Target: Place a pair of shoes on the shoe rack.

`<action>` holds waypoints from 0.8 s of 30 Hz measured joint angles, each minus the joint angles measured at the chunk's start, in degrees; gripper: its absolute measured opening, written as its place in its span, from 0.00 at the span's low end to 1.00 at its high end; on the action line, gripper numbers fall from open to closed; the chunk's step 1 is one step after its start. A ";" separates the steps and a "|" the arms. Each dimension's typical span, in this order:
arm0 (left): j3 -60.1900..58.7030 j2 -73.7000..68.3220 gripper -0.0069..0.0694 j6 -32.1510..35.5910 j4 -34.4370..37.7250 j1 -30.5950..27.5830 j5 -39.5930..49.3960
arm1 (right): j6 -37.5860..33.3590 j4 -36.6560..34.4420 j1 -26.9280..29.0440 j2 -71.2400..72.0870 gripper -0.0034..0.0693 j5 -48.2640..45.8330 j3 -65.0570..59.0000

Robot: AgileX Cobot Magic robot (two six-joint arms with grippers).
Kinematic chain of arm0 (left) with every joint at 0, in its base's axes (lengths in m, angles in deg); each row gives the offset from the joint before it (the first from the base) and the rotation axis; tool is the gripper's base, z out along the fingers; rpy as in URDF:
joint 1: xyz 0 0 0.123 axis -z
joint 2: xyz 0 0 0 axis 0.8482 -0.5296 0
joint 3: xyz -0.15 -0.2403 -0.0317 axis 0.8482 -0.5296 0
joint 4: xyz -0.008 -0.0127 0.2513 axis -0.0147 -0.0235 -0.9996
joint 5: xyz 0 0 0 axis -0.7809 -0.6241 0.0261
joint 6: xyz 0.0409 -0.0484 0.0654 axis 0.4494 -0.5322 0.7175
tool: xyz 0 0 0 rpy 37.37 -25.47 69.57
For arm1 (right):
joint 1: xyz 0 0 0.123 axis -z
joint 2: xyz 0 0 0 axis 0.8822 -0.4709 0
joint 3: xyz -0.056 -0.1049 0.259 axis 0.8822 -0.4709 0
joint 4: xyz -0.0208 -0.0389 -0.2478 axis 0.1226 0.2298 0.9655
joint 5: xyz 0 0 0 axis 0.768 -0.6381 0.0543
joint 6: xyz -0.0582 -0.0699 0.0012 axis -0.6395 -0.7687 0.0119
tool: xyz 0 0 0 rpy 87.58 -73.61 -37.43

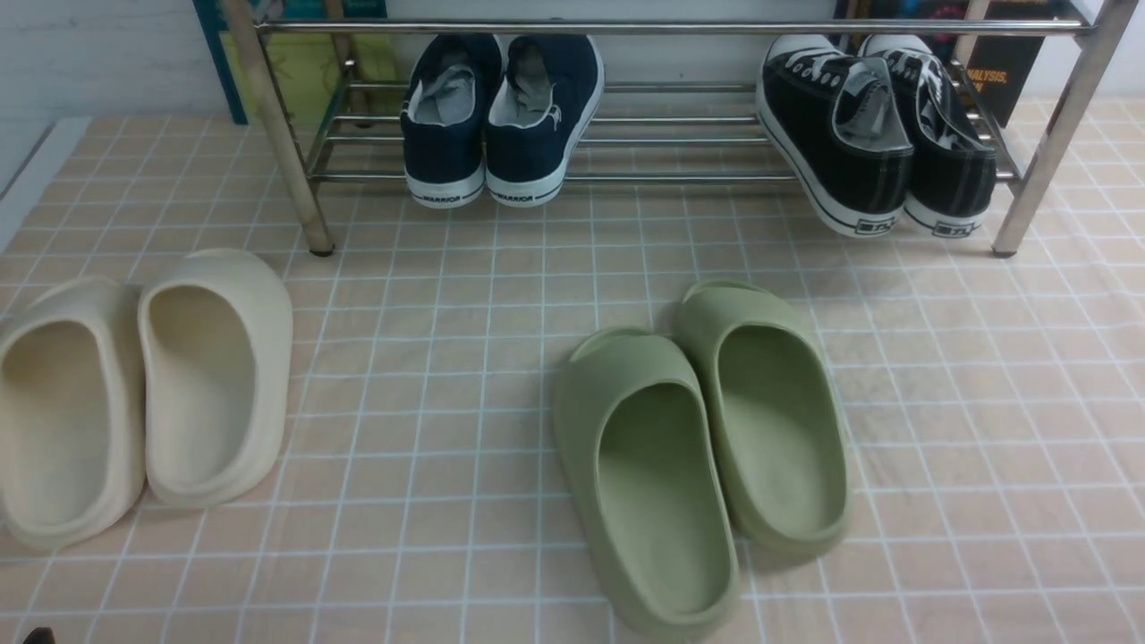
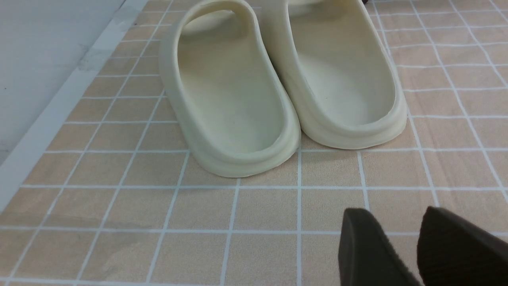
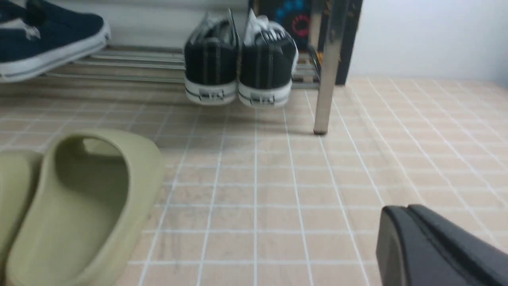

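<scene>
Tiled floor: 2 black canvas sneakers (image 1: 872, 134) rest at the shoe rack (image 1: 662, 139)'s right end; light, soft-sided, best gripped at heel collars. Left gripper (image 2: 401, 246) released, right gripper (image 3: 432, 246) clenched empty.

Black-and-white pair of shoes (image 1: 877, 134), silver shoe rack (image 1: 680, 27)

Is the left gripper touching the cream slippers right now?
Apart. The left wrist view shows bare tiled floor between the left gripper and the heels of the cream slippers.
</scene>
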 joint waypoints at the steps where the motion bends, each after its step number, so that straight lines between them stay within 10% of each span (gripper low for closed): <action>1: 0.00 0.00 0.40 0.00 0.00 0.00 0.00 | 1.14 0.45 0.28 0.00 0.02 0.22 -1.61; 24: 0.00 0.00 0.40 0.00 0.00 0.00 0.00 | 7.23 5.02 -0.66 0.00 0.03 -8.44 -2.70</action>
